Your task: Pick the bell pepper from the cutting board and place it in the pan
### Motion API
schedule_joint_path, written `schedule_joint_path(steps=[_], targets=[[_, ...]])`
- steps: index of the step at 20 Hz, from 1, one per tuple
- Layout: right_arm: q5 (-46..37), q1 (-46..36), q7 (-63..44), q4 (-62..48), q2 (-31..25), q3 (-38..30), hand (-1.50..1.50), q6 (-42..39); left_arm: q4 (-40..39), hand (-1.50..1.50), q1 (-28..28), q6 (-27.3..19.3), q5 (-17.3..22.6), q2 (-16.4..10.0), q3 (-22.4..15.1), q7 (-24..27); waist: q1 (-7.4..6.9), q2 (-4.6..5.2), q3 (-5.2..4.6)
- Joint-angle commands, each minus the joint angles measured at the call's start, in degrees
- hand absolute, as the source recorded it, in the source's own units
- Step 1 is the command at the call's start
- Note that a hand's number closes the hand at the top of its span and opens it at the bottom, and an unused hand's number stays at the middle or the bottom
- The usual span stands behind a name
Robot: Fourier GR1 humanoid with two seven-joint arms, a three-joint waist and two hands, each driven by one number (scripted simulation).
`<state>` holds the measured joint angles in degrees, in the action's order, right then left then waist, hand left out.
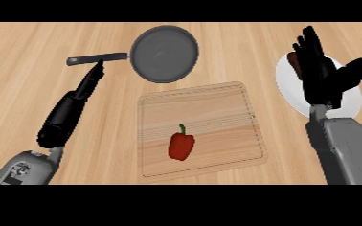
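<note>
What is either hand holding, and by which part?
Nothing: bell pepper lies free on the cutting board; left hand, open, is by the pan handle, not round it; right hand is open over the plate.

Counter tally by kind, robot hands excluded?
Pan: 1
Cutting board: 1
Red bell pepper: 1
White plate: 1
Brown food item: 1
Total: 5
</note>
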<state>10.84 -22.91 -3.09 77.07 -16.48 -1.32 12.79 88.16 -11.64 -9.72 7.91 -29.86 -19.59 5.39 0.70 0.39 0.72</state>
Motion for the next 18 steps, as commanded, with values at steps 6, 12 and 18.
schedule_joint_path(steps=[6,12,18], targets=[[-8.1,-6.5,1.1,6.9,14.4,17.1,-1.5,4.3,-12.1,0.0,3.5,-6.8,2.0,-4.0,10.1,-12.7,-4.36,-0.47,-0.86],[-16.0,8.1,6.2,9.5,16.0,9.5,1.5,30.8,-13.7,0.0,8.3,-7.0,4.2,-3.3,11.2,-13.2,0.65,-1.31,-0.65],[-31.6,20.3,4.0,18.7,16.4,36.8,-1.5,41.8,-16.1,0.0,5.0,-5.4,5.3,-4.6,13.5,-16.5,0.57,-0.97,-0.91]])
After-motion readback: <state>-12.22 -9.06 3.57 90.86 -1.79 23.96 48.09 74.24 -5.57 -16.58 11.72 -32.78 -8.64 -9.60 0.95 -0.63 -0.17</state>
